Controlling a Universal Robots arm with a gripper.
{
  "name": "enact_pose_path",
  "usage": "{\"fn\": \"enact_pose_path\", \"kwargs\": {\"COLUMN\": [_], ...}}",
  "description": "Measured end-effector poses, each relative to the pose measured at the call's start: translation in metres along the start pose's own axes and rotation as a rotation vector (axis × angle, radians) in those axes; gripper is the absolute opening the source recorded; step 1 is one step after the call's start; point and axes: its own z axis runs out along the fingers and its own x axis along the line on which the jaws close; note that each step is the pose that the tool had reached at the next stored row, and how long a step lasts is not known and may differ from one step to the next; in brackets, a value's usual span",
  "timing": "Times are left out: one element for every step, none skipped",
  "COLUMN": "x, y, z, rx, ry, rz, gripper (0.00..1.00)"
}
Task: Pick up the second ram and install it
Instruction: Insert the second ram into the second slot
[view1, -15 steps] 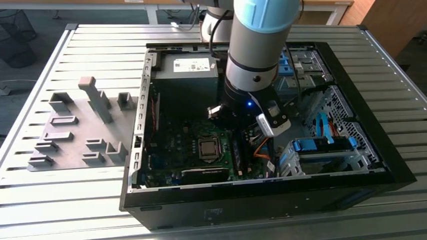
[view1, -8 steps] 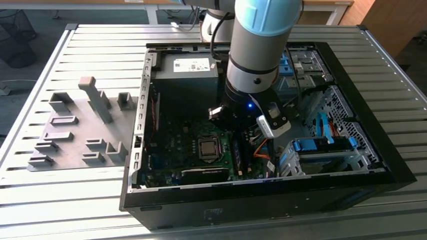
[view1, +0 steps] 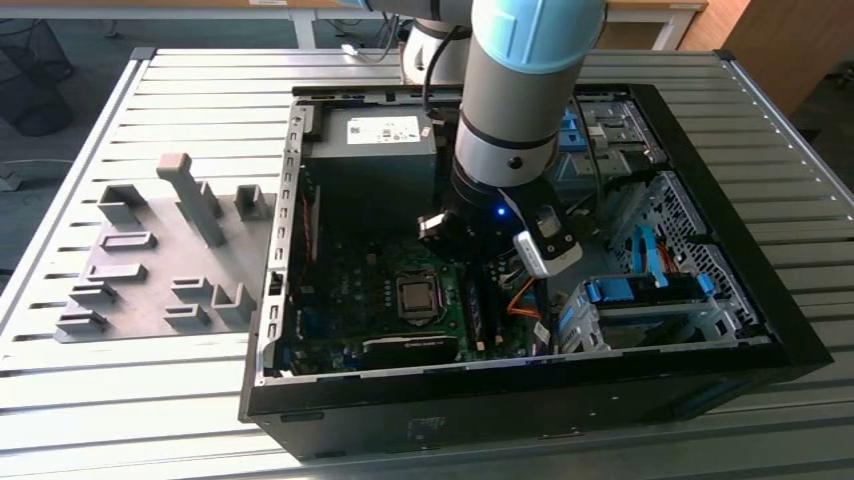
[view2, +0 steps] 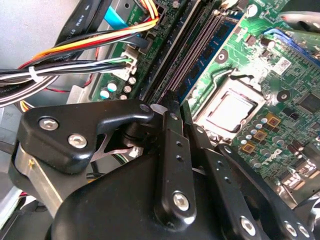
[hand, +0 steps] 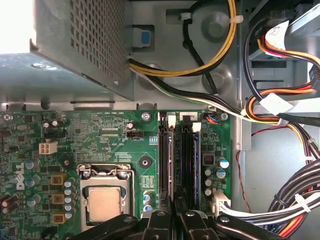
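Observation:
My gripper (view1: 454, 240) reaches down into the open computer case (view1: 747, 300), just above the motherboard (hand: 100, 135). In both wrist views its black fingers (view2: 170, 135) stand close together right over the memory slots (hand: 187, 160). The second ram (hand: 173, 170) shows edge-on as a thin dark strip. It runs out from between the fingertips of the gripper (hand: 175, 202) and lines up with a slot beside the processor socket. The gripper (view2: 179, 112) is shut on it. Whether the ram is seated in the slot or held just above it, I cannot tell.
The silver processor (hand: 104, 202) lies right beside the slots. Cable bundles (hand: 280, 110) hang on the slots' other side. The power supply box (view1: 380, 130) fills the case's far end, and a drive cage with blue clips (view1: 641, 290) stands at the exterior view's right. Grey holder blocks (view1: 160, 250) sit outside the case.

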Motion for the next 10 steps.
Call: {"fn": "enact_pose_path", "kwargs": {"x": [0.0000, 0.0000, 0.0000, 0.0000, 0.0000, 0.0000, 0.0000, -0.0001, -0.0003, -0.0005], "y": [0.0000, 0.0000, 0.0000, 0.0000, 0.0000, 0.0000, 0.0000, 0.0000, 0.0000, 0.0000], "z": [0.0000, 0.0000, 0.0000, 0.0000, 0.0001, 0.0001, 0.0001, 0.0001, 0.0002, 0.0004], "rx": [0.0000, -0.0001, 0.0000, -0.0001, -0.0001, -0.0001, -0.0001, 0.0000, -0.0001, -0.0001], "ry": [0.0000, 0.0000, 0.0001, 0.0000, 0.0000, 0.0000, 0.0000, 0.0000, 0.0000, -0.0001], "rz": [0.000, 0.000, 0.000, 0.000, 0.000, 0.000, 0.000, -0.002, -0.004, -0.008], "gripper": [0.14, 0.14, 0.14, 0.14, 0.14, 0.14, 0.14, 0.14, 0.14, 0.14]}}
